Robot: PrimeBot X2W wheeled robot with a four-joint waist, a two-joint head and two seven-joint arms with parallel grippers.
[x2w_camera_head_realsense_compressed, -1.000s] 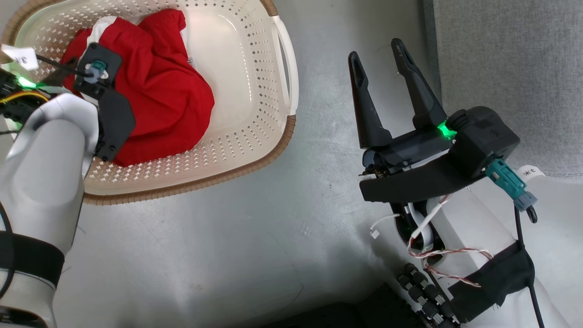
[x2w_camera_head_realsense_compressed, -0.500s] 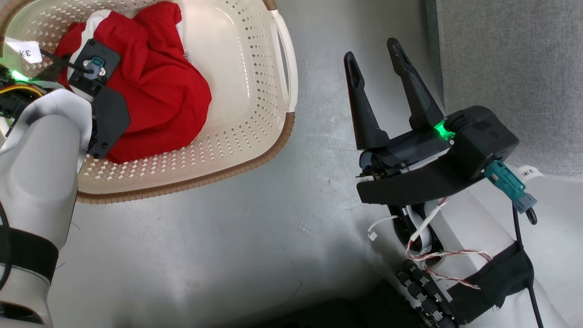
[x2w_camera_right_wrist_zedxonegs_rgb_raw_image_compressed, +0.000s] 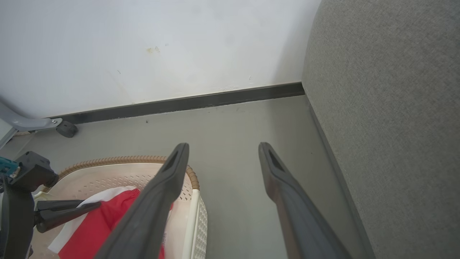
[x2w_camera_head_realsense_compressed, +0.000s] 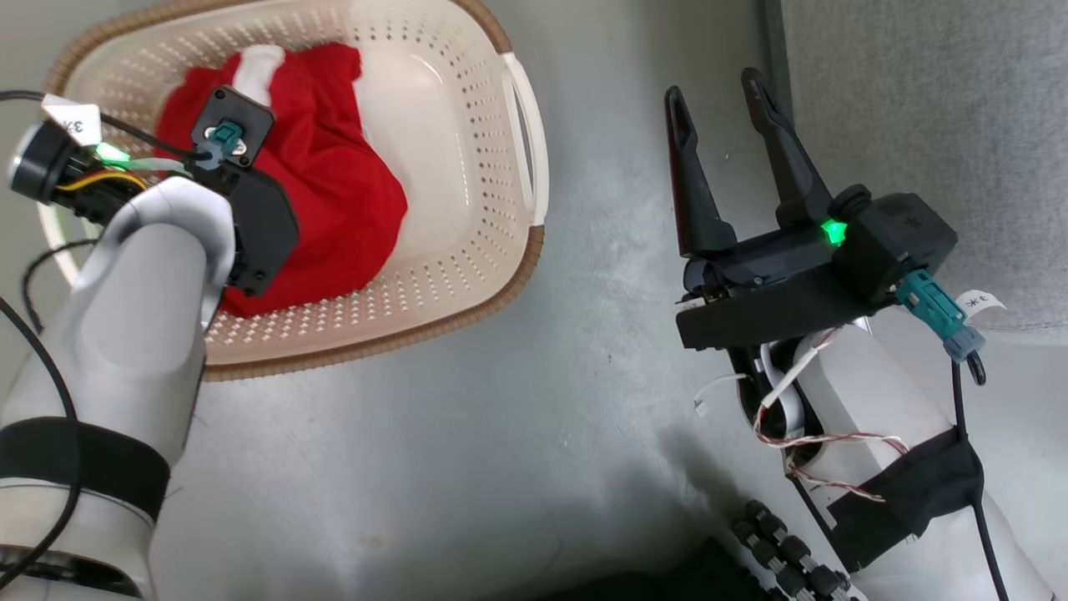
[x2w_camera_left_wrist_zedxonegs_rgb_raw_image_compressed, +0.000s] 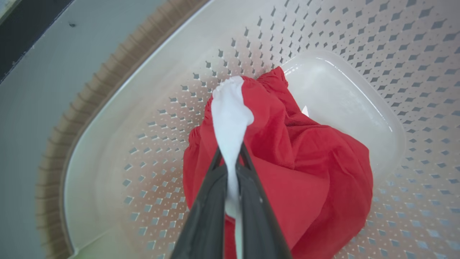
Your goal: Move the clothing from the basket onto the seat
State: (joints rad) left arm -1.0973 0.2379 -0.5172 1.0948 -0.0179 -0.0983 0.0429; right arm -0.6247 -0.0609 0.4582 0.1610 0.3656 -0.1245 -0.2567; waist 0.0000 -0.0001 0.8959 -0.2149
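1. In the basket (x2w_camera_head_realsense_compressed: 488, 142), which stands on the floor (x2w_camera_head_realsense_compressed: 501, 417) near the dark baseboard (x2w_camera_right_wrist_zedxonegs_rgb_raw_image_compressed: 179, 104), the clothing (x2w_camera_left_wrist_zedxonegs_rgb_raw_image_compressed: 287, 162) lies heaped toward the left wall. The right half of the basket's bottom is bare.
2. The left fingers (x2w_camera_left_wrist_zedxonegs_rgb_raw_image_compressed: 212, 201) are pressed together on the garment's white trim (x2w_camera_left_wrist_zedxonegs_rgb_raw_image_compressed: 230, 115) and pinch a thin gathered fold of it. The trim is an edge that stands up from the heap, so it is probably the easiest place to catch thin fabric. A lift from there should let the rest hang free.
3. The right fingers (x2w_camera_head_realsense_compressed: 697, 192) are spread wide and hold nothing. They hover above bare floor between the basket and the seat (x2w_camera_head_realsense_compressed: 918, 100), seemingly parked out of the way.
4. The seat rises along the floor's right edge, well apart from the basket. No clothing lies on the part in view, so the transfer seems barely started.
5. The basket's perforated right wall and its handle (x2w_camera_head_realsense_compressed: 526, 125) stand between the heap and the seat, so the fabric must clear the brown rim (x2w_camera_head_realsense_compressed: 467, 313).
6. The right arm, with loose wires (x2w_camera_head_realsense_compressed: 801, 434) on its forearm, sits across the direct path and could snag trailing cloth.
7. A grey leg with a caster (x2w_camera_right_wrist_zedxonegs_rgb_raw_image_compressed: 66, 128) stands by the baseboard, clear of that path.
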